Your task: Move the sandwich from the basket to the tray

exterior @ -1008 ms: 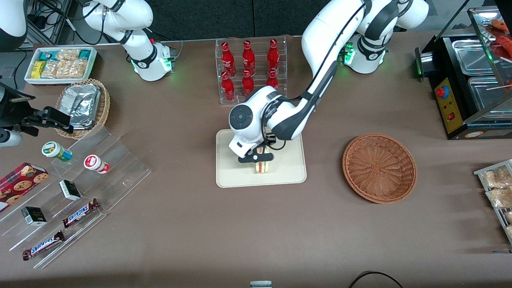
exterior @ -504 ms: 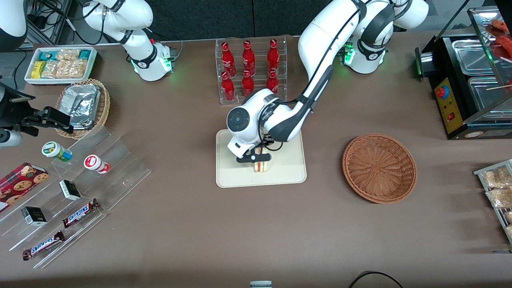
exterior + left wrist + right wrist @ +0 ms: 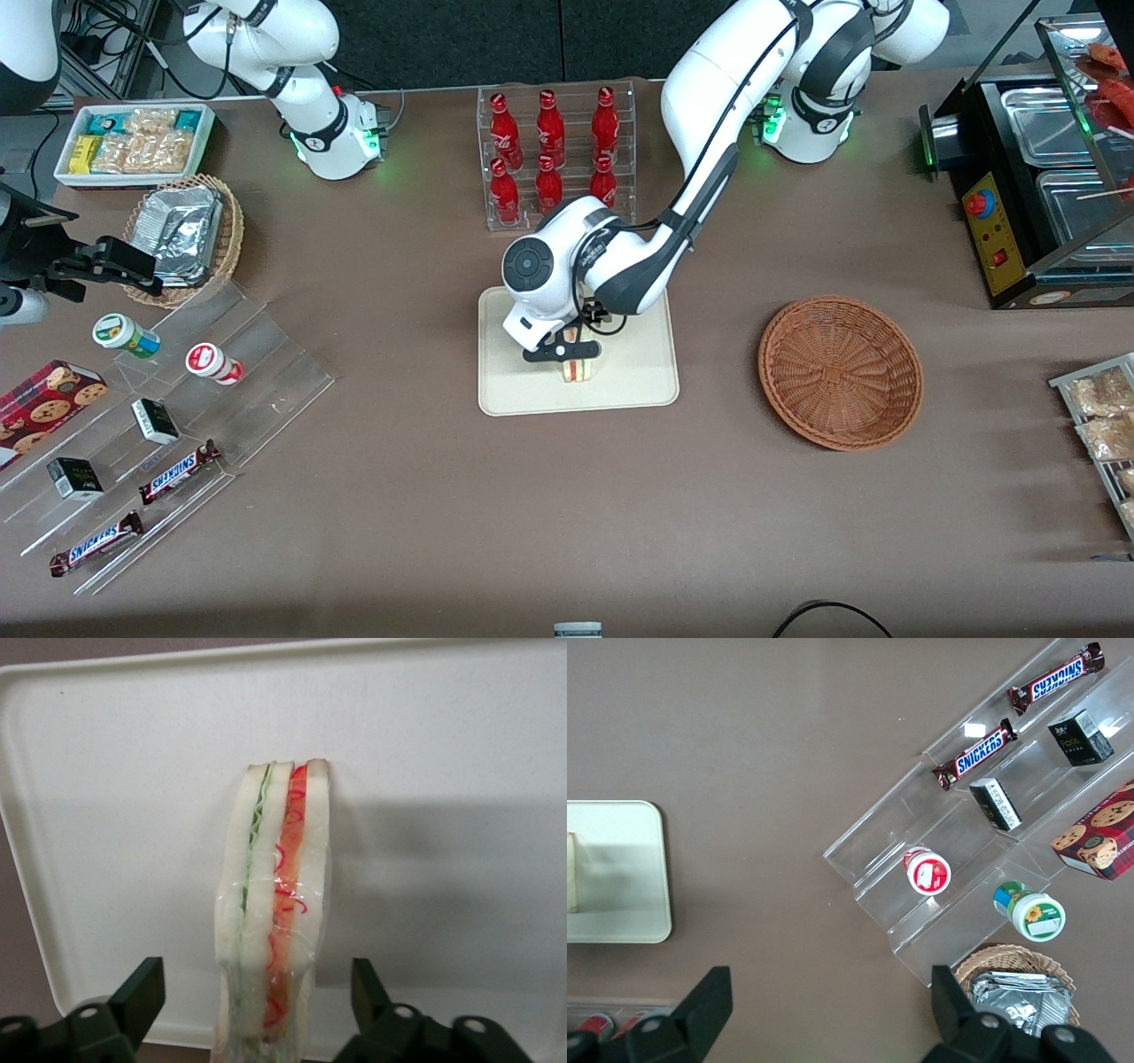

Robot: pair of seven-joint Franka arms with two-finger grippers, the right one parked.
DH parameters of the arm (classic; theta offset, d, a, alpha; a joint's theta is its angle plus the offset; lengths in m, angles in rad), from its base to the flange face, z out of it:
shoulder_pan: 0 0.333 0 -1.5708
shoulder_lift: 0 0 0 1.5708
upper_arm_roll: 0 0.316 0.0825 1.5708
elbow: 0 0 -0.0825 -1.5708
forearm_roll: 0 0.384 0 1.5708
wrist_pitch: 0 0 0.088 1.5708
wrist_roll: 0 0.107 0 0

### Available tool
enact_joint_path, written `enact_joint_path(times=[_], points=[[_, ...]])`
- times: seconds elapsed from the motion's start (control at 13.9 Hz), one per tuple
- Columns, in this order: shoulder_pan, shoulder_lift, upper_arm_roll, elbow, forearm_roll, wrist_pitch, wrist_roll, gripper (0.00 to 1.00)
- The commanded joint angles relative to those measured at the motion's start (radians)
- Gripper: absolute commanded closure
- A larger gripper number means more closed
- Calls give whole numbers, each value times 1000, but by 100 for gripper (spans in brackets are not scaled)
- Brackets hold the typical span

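Sandwich [image 3: 273,921] stands on its edge on the tray [image 3: 638,381], filling stripes facing up toward the wrist camera, wrapped in clear film; in the front view it sits near the middle of the tray, toward the tray edge nearer the front camera. Gripper [image 3: 257,1014] is directly above it, jaws spread wide, one finger on each side of the bread with a visible gap on both flanks, so nothing is held. Judgement: sandwich is delivered and released; step in hand is the retreat. To do it well, lift straight up along the gripper axis with jaws kept at this width, no sideways drift until the fingertips are above the top crust, since the wedge balances on a narrow edge and a brush from either finger could tip it flat. Basket [image 3: 840,372] lies on the desk [image 3: 532,496] well apart from the tray, toward the working arm's end, and looks empty. Farther from the front camera than the tray stands a clear rack of red bottles [image 3: 554,151]; the arm's elbow hangs near it, so watch that clearance when rising.
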Motion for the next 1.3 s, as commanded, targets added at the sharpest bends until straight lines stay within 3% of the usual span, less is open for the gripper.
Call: enact_joint_path(times=[0.0,0.58,1.22], points=[[-1,-24,13,19,-6,-14,-17,0],[189,-126,11,2,-9,-64,22,0],[466,-316,10,-127,-84,-236,471,0]])
